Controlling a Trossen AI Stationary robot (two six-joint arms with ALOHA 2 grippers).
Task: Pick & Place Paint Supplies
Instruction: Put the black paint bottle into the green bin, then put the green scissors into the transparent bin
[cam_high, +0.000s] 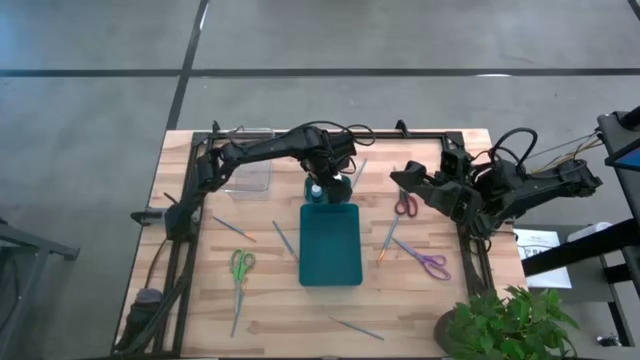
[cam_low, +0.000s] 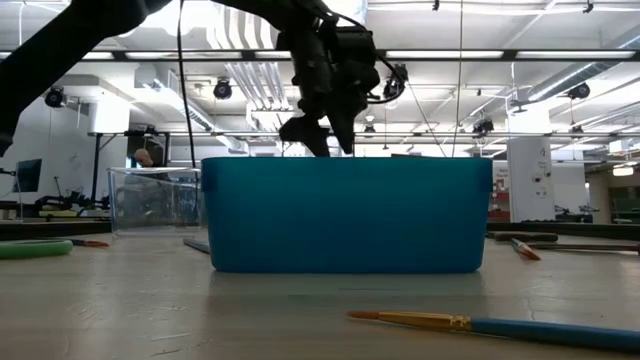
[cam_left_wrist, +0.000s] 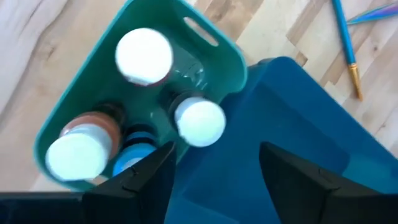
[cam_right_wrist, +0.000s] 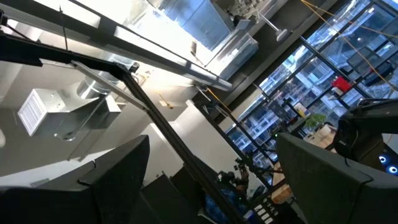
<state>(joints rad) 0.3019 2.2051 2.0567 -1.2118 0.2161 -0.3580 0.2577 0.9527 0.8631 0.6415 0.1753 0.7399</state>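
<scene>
Wooden table (cam_high: 280, 310) under bright workshop ceiling (cam_low: 500, 40)

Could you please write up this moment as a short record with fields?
left gripper: open, above the small green bin's edge, holding nothing
small green bin: holds four paint bottles
large teal tray: table centre, looks empty from above
right gripper: open, raised high above the table, idle
loose on table: green scissors, purple scissors, several brushes
clear box: back left of the table
</scene>
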